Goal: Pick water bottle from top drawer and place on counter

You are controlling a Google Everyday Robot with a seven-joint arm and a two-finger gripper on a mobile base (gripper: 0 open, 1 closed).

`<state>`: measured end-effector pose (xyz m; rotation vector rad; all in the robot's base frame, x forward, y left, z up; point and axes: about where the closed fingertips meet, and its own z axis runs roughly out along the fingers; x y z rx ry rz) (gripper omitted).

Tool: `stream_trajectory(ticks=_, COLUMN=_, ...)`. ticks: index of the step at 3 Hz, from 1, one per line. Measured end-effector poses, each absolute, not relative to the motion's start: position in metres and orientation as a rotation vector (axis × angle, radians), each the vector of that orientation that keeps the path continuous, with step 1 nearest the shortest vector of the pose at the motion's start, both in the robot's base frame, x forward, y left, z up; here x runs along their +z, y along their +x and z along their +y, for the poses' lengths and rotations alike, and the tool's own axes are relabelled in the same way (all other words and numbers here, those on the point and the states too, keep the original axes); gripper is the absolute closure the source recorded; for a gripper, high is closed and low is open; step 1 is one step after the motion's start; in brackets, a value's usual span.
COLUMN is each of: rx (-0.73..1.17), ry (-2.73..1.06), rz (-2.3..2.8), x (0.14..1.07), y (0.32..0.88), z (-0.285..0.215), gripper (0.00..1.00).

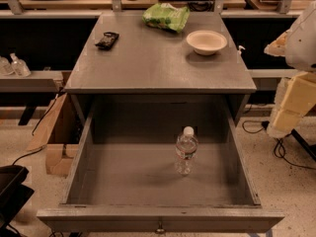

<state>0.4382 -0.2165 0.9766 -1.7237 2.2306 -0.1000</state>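
The water bottle [186,150] is clear with a white cap and a thin red-marked label band. It stands upright on the flat bottom of the open top drawer [79,167], right of centre. The drawer is pulled out fully, with a small knob [159,228] at its front centre. The grey counter [148,58] lies above and behind it. My gripper [292,102] shows as pale yellowish blocks under the white arm [303,33] at the right edge. It is beside the cabinet, well right of the bottle and apart from it.
On the counter are a green bag [166,17] at the back, a white bowl [206,42] at the back right and a small black packet [107,39] at the left. Two pump-top bottles [14,64] stand on a shelf at the left. A cardboard box [57,132] and cables lie on the floor.
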Motion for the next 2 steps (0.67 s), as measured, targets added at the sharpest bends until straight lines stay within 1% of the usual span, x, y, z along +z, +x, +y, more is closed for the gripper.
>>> stream_trajectory(ticks=1, rx=-0.100, ry=-1.724, rz=2.231, x=0.9766, y=0.4382, z=-0.2165, gripper=0.00)
stream_trajectory(ticks=2, rx=-0.020, ry=-1.677, rz=2.200, x=0.9675, y=0.4433, z=-0.2198, gripper=0.00)
